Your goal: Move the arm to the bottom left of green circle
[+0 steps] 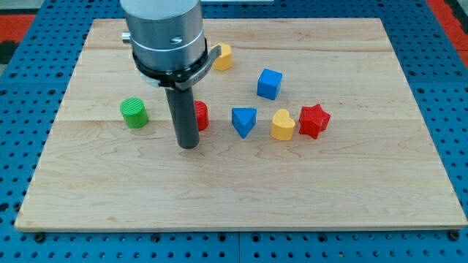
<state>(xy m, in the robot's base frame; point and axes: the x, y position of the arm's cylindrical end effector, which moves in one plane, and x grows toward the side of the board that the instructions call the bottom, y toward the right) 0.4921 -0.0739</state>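
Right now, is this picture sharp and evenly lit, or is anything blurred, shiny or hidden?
Camera view: even, soft light, only faint shadows beside the blocks; the green circle and blue cube look crisp; a mild sheen on the metal arm housing; my tip is sharp, and the rod hides part of the red block.

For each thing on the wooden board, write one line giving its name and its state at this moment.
my tip: on the board, right of the green circle
green circle: upright, untouched
red block: partly hidden behind the rod
blue triangle: free
blue cube: free
yellow heart: beside the red star
yellow block: partly hidden
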